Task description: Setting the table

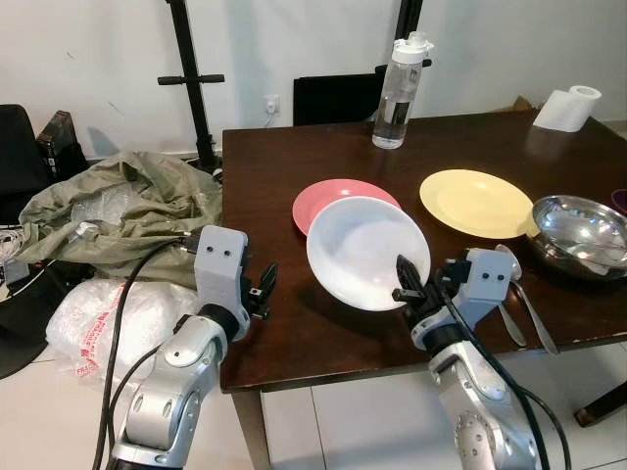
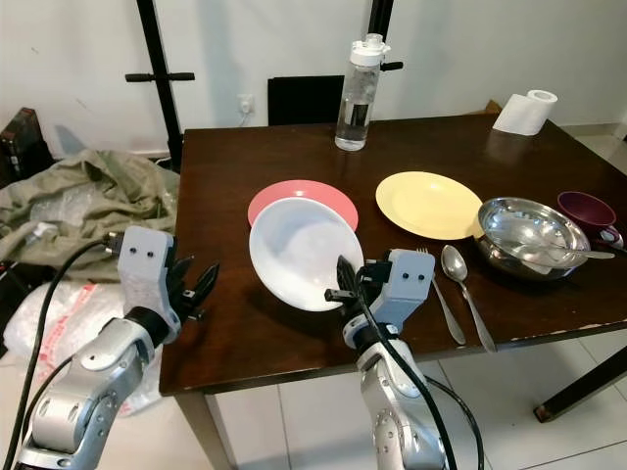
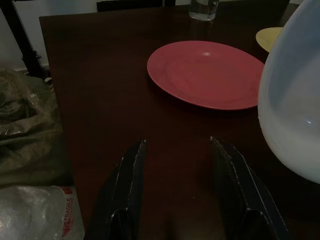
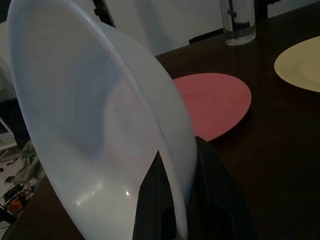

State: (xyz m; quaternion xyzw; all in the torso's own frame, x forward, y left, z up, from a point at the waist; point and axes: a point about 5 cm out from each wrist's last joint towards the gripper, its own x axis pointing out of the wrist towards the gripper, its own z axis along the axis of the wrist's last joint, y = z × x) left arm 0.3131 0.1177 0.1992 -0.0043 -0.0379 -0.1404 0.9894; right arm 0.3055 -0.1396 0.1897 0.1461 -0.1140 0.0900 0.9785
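Observation:
My right gripper [image 1: 406, 282] is shut on the near rim of a white bowl [image 1: 364, 250], holding it tilted above the dark wooden table [image 1: 284, 176]. Behind it a pink plate [image 1: 328, 196] lies flat, partly hidden by the white bowl. A yellow plate [image 1: 475, 202] lies to the right. In the right wrist view the white bowl [image 4: 100, 125] stands on edge between my fingers [image 4: 220, 200]. My left gripper [image 1: 263, 286] hovers open at the table's left front edge, with nothing between its fingers [image 3: 127, 190].
A steel bowl [image 1: 580, 231] with utensils, a spoon [image 1: 524, 294] and a fork lie at the right front. A dark red cup [image 2: 586, 211] sits beyond. A water bottle [image 1: 400, 93] and paper roll [image 1: 568, 108] stand at the back. Cloth and plastic bags [image 1: 108, 211] lie on the left floor.

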